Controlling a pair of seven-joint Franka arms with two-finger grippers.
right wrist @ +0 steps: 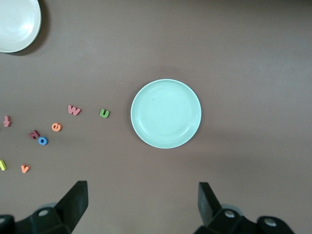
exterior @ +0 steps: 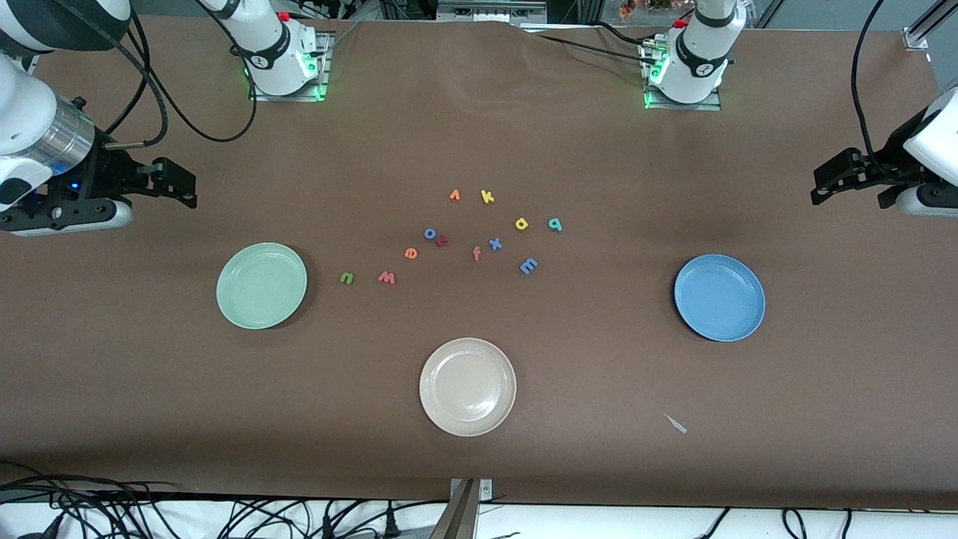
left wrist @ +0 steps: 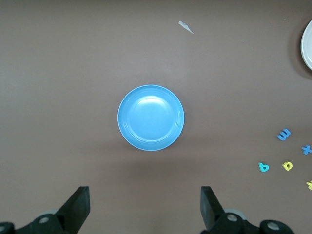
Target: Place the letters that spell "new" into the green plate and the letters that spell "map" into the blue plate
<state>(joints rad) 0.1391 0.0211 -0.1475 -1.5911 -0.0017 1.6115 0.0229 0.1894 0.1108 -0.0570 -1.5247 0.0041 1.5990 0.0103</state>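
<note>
This is a robotics lab. Two white arm bases (exterior: 286, 56) (exterior: 688, 64) are bolted to metal mounts along the top of the frame, green status lights glowing at their feet. A brown cloth covers the counter (exterior: 479, 449). Loose black cables (exterior: 112, 516) tangle along the bottom edge, and aluminium framing (exterior: 924, 26) shows at the upper right corner.

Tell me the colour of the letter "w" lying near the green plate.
Red; the "w" shows best in the right wrist view.

Mint-green plate (exterior: 261, 285), medium-blue plate (exterior: 719, 297), beige-white plate (exterior: 468, 386); green n (exterior: 346, 278), red w (exterior: 386, 278), orange e (exterior: 411, 253); brown table (exterior: 150, 374).
</note>
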